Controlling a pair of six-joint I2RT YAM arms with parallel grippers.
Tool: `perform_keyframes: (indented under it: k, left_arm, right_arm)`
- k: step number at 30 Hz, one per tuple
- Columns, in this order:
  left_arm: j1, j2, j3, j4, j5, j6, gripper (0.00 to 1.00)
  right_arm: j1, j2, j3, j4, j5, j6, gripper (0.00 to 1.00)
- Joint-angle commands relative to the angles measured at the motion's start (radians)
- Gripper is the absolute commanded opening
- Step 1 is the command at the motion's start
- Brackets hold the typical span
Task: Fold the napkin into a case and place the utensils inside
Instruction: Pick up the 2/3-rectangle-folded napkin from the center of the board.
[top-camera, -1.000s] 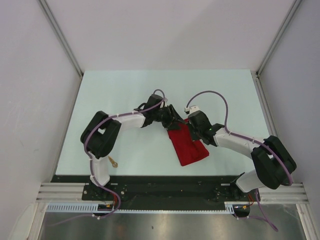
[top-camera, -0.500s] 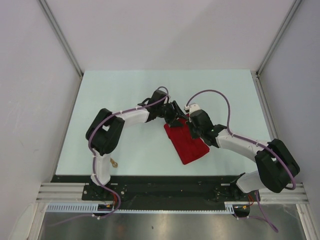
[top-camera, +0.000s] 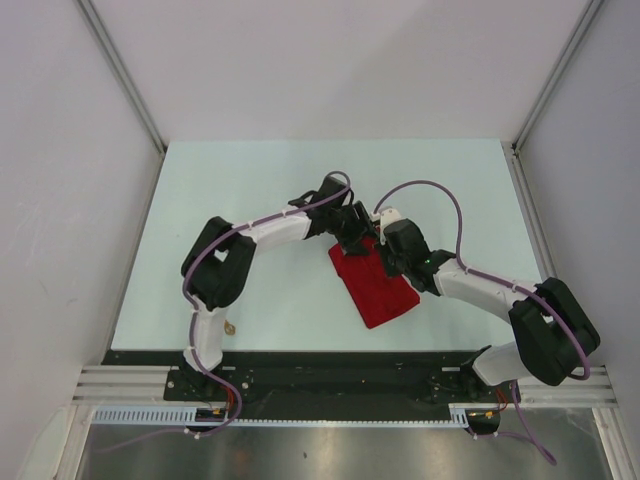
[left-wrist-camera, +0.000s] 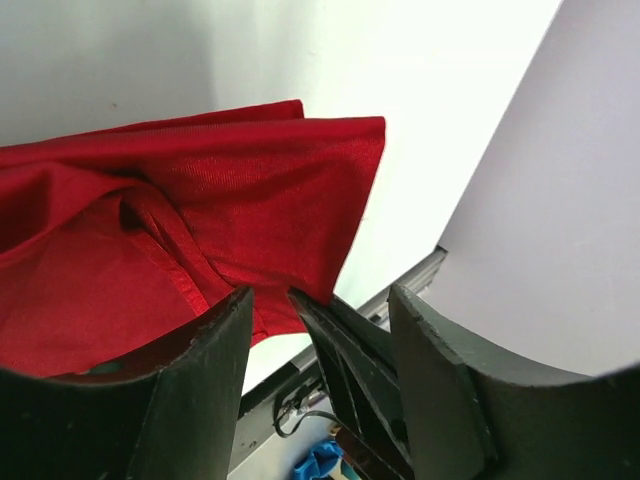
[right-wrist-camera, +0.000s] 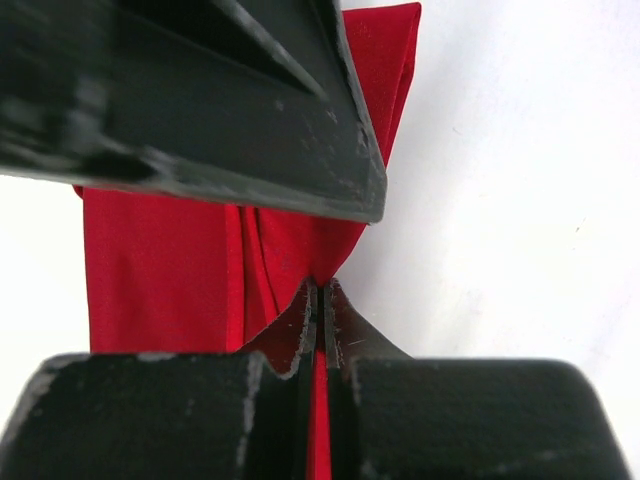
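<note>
On the pale tabletop (top-camera: 250, 180), I saw the bright red folded cloth napkin (top-camera: 378, 292) lying mid-table, its far end hidden under both wrists. My right gripper (right-wrist-camera: 320, 300) pinched a fold of it. My left gripper (left-wrist-camera: 320, 295) stood parted just beside that edge, gripping nothing. One small gold utensil (top-camera: 230, 327) showed at the near-left edge, hard to make out.

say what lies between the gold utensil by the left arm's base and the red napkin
Only bare table, as the top view shows; the utensil and napkin lie well apart.
</note>
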Motion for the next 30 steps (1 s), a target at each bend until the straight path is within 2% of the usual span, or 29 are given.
perform_keyframes:
  k: [1,12,18,19,26,29,30]
  left_arm:
    - [-0.019,0.035,0.07,-0.1,-0.061,0.003,0.62]
    - [-0.033,0.072,0.126,-0.131,-0.078,0.002,0.63]
    - [-0.036,0.096,0.121,-0.117,-0.071,0.017,0.58]
    - [-0.036,0.096,0.112,-0.11,-0.07,0.02,0.54]
    - [-0.038,0.089,0.095,-0.055,-0.058,0.074,0.42]
    - [-0.036,0.086,0.09,-0.032,-0.05,0.097,0.3]
    - [-0.036,0.083,0.092,-0.031,-0.048,0.103,0.24]
  right_arm:
    - [-0.004,-0.022,0.0,0.064,0.0,-0.021,0.0]
    - [0.005,-0.025,0.0,0.09,-0.003,-0.028,0.0]
    - [0.012,-0.037,-0.003,0.091,-0.003,-0.029,0.0]
    - [0.012,-0.035,0.0,0.085,-0.003,-0.029,0.0]
    - [0.019,-0.029,-0.006,0.082,-0.016,-0.023,0.0]
    - [0.021,-0.025,-0.005,0.079,-0.033,-0.008,0.0]
    - [0.021,-0.026,-0.003,0.074,-0.042,0.003,0.0]
